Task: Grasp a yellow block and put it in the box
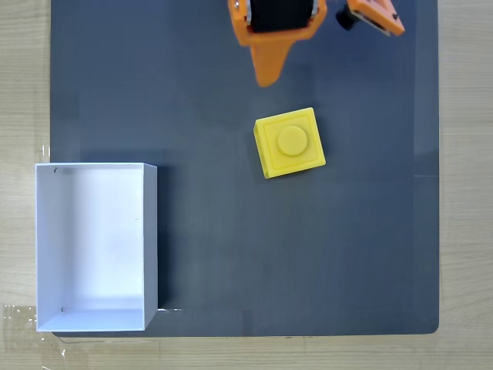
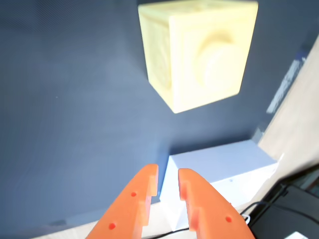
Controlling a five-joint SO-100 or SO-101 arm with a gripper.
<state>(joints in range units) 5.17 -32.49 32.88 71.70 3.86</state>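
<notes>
Yellow block (image 1: pixel 290 142): smooth plastic, slight sheen, moulded stud on top. Box (image 1: pixel 150 231): thin white walls, matt, card or plastic, can't tell which; pincer (image 2: pixel 168 180): orange plastic, faintly ridged like a 3D print. Mat (image 1: pixel 231 254): dark grey, matt, fine-grained, over a light wood-grain table (image 1: pixel 23 77).

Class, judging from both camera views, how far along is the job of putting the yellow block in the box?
Nothing is done: the yellow block sits on the dark mat, apart from the white box. The gripper, nearly closed, holds nothing. Grasping, carrying and dropping remain.
</notes>
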